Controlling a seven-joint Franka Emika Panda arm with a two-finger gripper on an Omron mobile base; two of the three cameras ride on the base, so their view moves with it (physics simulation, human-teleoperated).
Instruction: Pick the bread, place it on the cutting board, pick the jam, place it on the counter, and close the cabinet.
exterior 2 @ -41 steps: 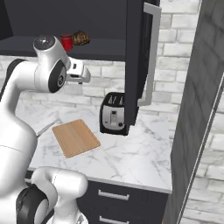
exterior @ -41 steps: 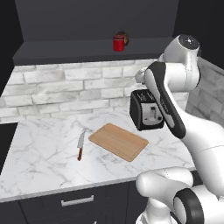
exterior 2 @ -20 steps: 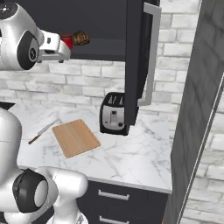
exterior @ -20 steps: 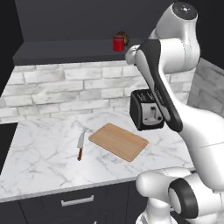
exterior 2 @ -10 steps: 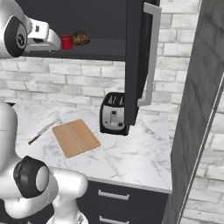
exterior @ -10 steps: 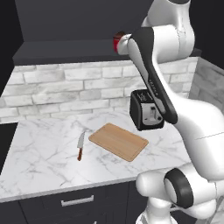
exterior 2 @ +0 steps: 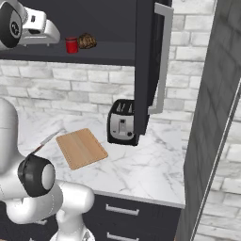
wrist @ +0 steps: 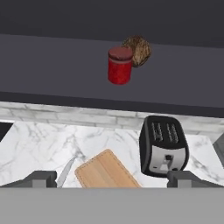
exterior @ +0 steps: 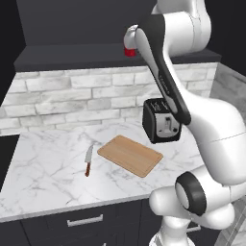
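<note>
The red jam (wrist: 120,65) jar and the dark brown bread (wrist: 138,50) stand side by side on the open cabinet's shelf (wrist: 52,65), the bread just behind and right of the jar. My gripper (wrist: 111,178) is open and holds nothing, hovering in front of the shelf and short of the jam. In the right base view the jam (exterior 2: 71,45) and bread (exterior 2: 86,41) sit right of my raised white hand (exterior 2: 40,26). The cutting board (exterior: 129,154) lies bare on the marble counter (exterior: 48,168). The cabinet door (exterior 2: 149,61) stands open.
A black toaster (exterior: 161,121) stands right of the board, under the open door's edge (exterior 2: 141,94). A red-handled knife (exterior: 88,160) lies left of the board. The door's silver handle (exterior 2: 162,61) juts out. A grey wall (exterior 2: 212,117) closes the right side.
The arm has risen and the hand has swung up to shelf height, facing the jam and bread. The jaws stayed open. Nothing on the shelf or counter moved.
</note>
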